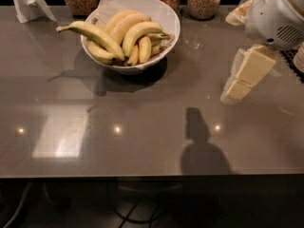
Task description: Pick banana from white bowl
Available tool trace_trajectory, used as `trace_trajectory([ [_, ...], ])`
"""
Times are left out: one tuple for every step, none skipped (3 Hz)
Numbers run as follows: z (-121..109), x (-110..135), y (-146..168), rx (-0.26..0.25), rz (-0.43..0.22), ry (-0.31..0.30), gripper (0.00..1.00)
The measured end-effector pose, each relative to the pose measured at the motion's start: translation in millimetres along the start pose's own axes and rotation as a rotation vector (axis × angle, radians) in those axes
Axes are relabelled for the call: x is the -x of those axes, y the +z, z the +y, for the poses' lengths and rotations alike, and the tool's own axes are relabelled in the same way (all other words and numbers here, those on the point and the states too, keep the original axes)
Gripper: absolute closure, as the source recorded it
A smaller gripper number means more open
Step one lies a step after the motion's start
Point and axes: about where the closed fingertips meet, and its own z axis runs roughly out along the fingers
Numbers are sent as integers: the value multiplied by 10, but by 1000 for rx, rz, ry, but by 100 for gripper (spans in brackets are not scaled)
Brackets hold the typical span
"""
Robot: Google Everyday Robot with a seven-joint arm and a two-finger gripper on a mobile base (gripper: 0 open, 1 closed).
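One long, slim, curved yellow banana point(92, 32) lies untouched in the wide glossy white bowl point(167, 19), its stem overhanging the left rim, while the cream-coloured gripper point(236, 90) hangs well apart to the right over the dark grey table point(142, 146), fully open, so reach, grasp and lift all appear left to do.

We locate the gripper point(235, 90) at the right side of the camera view, about mid-height. It slants down and to the left, tip lowest. Its cream-coloured body extends from the rounded white arm housing point(278, 13) in the upper right corner, which the view's top and right edges cut off.
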Motion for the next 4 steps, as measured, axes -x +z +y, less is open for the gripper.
trace_trajectory([
  [-158, 339, 185, -4, -92, -34, 0],
  [-259, 817, 399, 15, -179, -64, 0],
  [-259, 817, 399, 15, -179, -64, 0],
  [-287, 857, 406, -8, -194, -59, 0],
])
